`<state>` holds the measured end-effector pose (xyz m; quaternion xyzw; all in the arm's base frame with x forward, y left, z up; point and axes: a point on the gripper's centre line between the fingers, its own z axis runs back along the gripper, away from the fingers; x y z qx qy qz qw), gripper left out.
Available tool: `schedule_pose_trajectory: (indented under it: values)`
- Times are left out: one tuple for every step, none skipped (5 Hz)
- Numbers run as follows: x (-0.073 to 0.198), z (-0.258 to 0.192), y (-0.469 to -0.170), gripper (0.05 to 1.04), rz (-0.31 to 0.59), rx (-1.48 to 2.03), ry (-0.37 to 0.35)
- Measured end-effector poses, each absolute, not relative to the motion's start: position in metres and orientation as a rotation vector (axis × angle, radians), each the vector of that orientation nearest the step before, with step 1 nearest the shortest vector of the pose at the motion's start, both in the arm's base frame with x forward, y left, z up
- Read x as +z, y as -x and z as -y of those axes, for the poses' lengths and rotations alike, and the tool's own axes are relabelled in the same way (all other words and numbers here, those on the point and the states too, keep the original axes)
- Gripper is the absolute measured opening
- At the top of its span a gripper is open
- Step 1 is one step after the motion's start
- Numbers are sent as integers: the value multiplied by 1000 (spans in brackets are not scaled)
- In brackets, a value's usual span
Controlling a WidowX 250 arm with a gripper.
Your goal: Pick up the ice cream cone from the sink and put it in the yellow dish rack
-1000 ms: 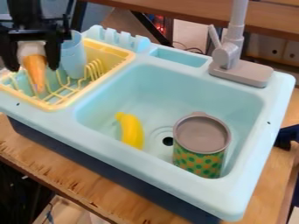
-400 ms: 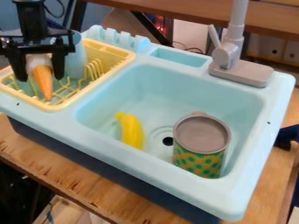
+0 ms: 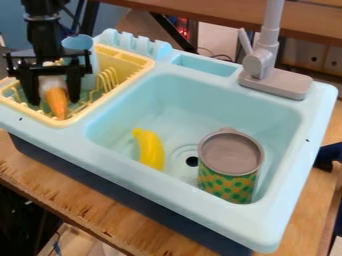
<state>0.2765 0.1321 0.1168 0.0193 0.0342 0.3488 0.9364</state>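
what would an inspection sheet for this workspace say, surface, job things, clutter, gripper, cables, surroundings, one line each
surface: light blue toy sink on a wooden table; grey tap at its back edge
job's things: orange tapered toy with a pale top, held point down at the yellow dish rack
clutter: blue cup in the rack; yellow banana and green-patterned can in the basin
gripper: shut on the tapered toy's pale top
cables: thin dark cables behind the sink
surroundings: brown wooden surface behind; dark object at the right edge
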Motion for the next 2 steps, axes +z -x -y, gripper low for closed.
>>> schedule_pose_trajectory:
  values:
    - [108,-126,-279,817,-52,703,-4]
    - [101,-120,-281,817,-35,689,38]
